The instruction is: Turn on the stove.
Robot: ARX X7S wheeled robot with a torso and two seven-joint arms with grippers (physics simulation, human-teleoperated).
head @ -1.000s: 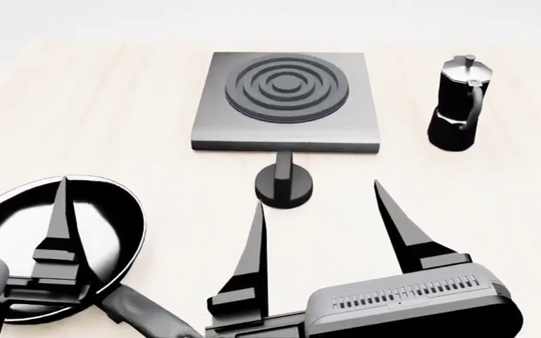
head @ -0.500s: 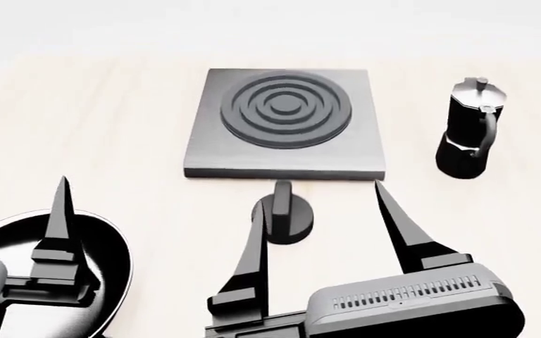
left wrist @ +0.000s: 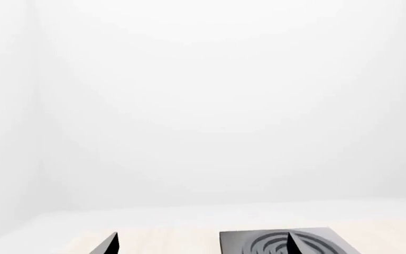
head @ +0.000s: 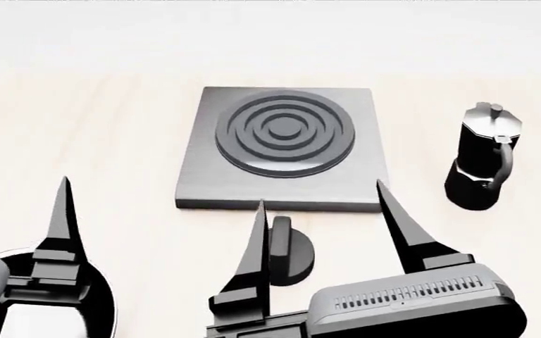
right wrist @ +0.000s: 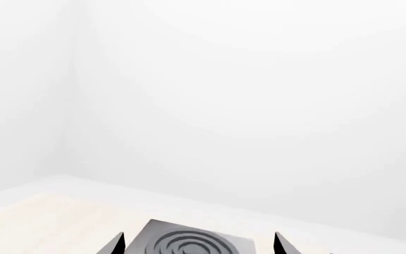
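The stove is a flat grey square slab with a round burner of dark concentric rings. Its small black knob stands on the table just in front of the slab. My right gripper is open and empty. Its fingers straddle the knob's line, and the left finger overlaps the knob's edge in the head view. The stove also shows in the right wrist view, between the open tips. My left gripper is open and empty, and one finger shows over the frying pan.
A black moka pot stands right of the stove. A black frying pan lies at the lower left, mostly hidden by my left gripper. The light wooden table extends to a white wall.
The head view has moved forward. The stove, knob and moka pot sit lower in it, and the pan has slid toward the lower left corner. The knob now lies between my right fingers.
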